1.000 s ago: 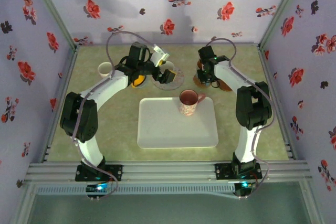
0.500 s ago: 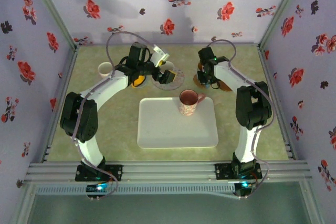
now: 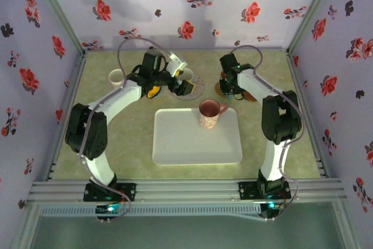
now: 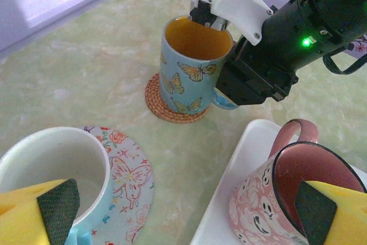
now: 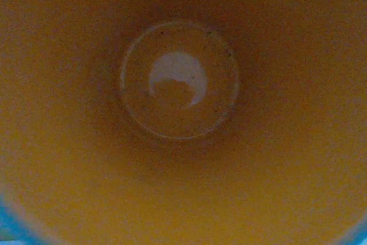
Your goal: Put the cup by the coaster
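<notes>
A blue butterfly cup (image 4: 192,70) with a yellow inside stands upright on a round woven coaster (image 4: 172,110). My right gripper (image 4: 209,20) sits at its far rim, above the handle. The right wrist view looks straight down into that yellow inside (image 5: 178,84), and the jaws' stand cannot be made out. My left gripper (image 4: 186,213) is wide open, with its yellow fingers (image 4: 51,210) apart. It hovers between a white cup (image 4: 51,164) on a floral coaster (image 4: 123,176) and a pink cup (image 4: 287,193). From above, the left gripper (image 3: 179,86) and the right gripper (image 3: 228,84) are at the back middle.
The pink cup (image 3: 208,112) stands on the far edge of a white tray (image 3: 198,144) in the middle of the table. Another white cup (image 3: 116,77) sits at the back left. Flowered walls close in the table on three sides.
The left gripper has shifted slightly by the floral coaster. The right arm has stayed over the butterfly cup.
</notes>
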